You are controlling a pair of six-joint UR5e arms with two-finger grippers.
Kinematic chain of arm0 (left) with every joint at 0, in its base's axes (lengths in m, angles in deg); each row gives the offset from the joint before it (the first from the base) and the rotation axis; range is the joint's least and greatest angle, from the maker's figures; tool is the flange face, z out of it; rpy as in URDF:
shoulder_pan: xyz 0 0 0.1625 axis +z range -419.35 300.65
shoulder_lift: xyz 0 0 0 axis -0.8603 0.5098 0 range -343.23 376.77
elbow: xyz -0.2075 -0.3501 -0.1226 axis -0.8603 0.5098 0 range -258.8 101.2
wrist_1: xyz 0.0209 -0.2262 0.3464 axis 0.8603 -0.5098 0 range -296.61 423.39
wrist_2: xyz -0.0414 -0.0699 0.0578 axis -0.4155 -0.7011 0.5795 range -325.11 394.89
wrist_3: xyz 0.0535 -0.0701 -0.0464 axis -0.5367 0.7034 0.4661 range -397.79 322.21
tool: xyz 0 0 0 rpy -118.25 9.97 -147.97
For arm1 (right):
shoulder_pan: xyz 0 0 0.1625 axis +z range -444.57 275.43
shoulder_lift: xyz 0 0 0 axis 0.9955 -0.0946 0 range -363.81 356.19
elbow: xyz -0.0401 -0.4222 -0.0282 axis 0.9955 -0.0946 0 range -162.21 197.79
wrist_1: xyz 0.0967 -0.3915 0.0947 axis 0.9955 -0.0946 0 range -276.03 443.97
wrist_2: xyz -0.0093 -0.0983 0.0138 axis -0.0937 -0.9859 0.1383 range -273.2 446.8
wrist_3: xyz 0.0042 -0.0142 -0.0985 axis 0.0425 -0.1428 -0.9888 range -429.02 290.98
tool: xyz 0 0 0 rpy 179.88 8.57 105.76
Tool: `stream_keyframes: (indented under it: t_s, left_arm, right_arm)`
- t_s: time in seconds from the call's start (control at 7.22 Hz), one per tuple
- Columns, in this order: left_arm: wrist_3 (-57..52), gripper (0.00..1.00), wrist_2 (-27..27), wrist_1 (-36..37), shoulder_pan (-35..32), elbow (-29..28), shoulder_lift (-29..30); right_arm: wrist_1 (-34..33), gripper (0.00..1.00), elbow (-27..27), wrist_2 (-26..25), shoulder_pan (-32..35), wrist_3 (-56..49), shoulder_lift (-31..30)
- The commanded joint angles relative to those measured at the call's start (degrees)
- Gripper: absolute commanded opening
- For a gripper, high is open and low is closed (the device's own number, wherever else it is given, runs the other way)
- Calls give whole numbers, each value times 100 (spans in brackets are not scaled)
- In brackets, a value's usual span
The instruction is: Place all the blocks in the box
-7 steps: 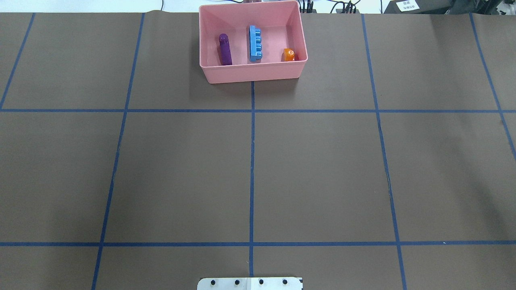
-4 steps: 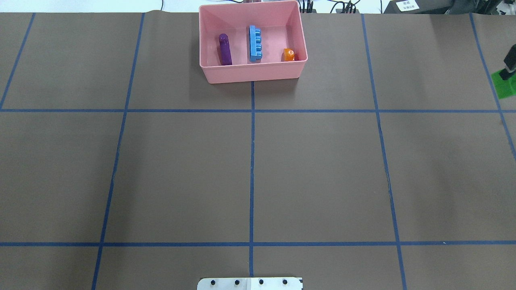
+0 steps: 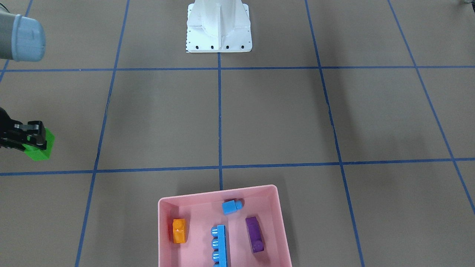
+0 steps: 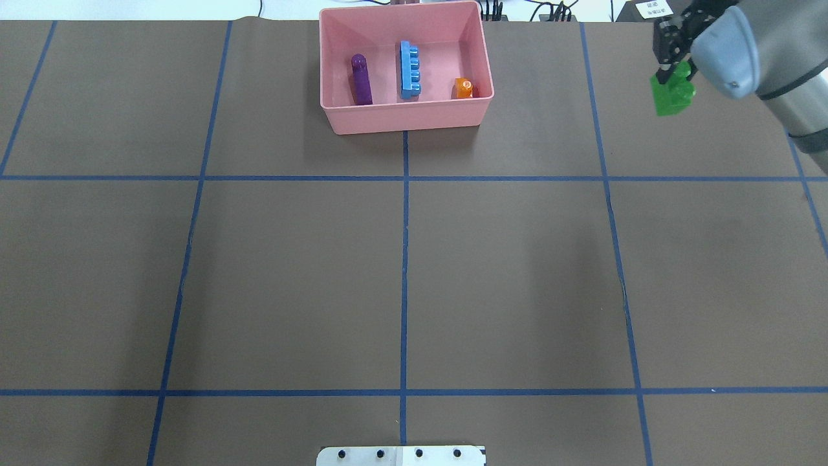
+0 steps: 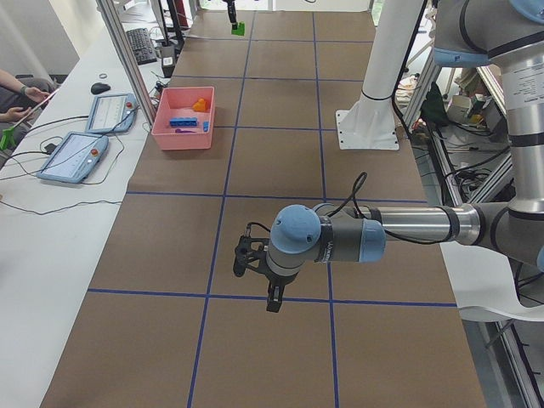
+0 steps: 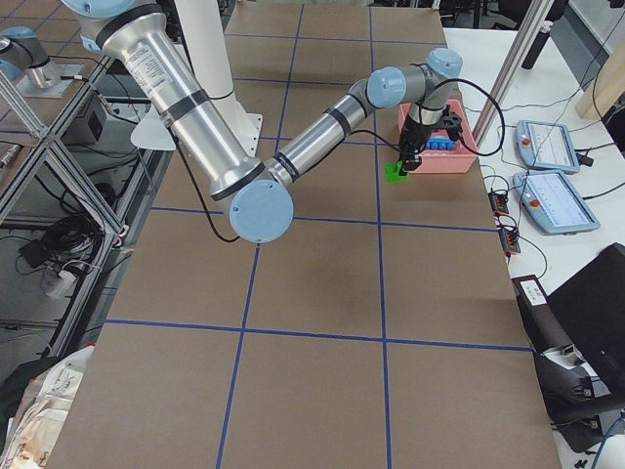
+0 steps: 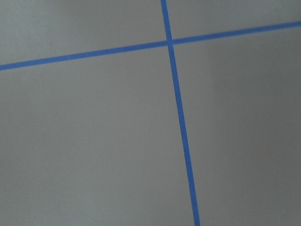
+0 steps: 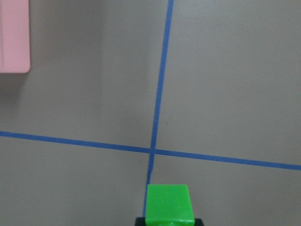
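Right arm stretched out, I have the right tool (image 4: 671,70) clamped on the green block (image 4: 673,97) above the blue-taped surface (image 4: 517,259), right of the pink box (image 4: 401,120); left tool (image 5: 263,279): empty; whether open, cannot tell.

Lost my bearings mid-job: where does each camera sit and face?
Front-facing: across table, facing white base; fingers hold green block.
Overhead: behind robot, looking forward-down; right arm at right.
Exterior left: table's left end; left arm near.
Exterior right: opposite end; right arm near.
Left wrist: down at tape; no body.
Right wrist: down, past green block.
Shared: all but left wrist show the box.
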Motion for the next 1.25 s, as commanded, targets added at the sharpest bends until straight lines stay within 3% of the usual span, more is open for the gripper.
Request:
stream_keyframes:
  t_s: [0.0,0.14,0.55,0.83,0.97,1.11]
  left_arm:
    - [134,100,-135,-27,-11,6,-17]
    - [134,100,-135,-27,-11,6,-25]
    - [134,100,-135,-62,-19,6,-69]
    - [134,100,-135,-62,-11,6,-69]
    - [134,100,-135,-62,-19,6,-69]
    - [134,100,-135,-62,-11,6,-69]
  right_arm:
    - [1079,0,-1137,-7,-469,1277,873]
    - [1825,0,-1759,-24,-619,1763,1189]
    - [2751,0,-3877,-437,-980,2557,2761]
    - [4060,0,-4828,-891,-1261,3242,3053]
    - [4431,0,-5451,-1095,-1393,3305,3386]
    - [4678,0,-5605,-1297,-1542,3350,3398]
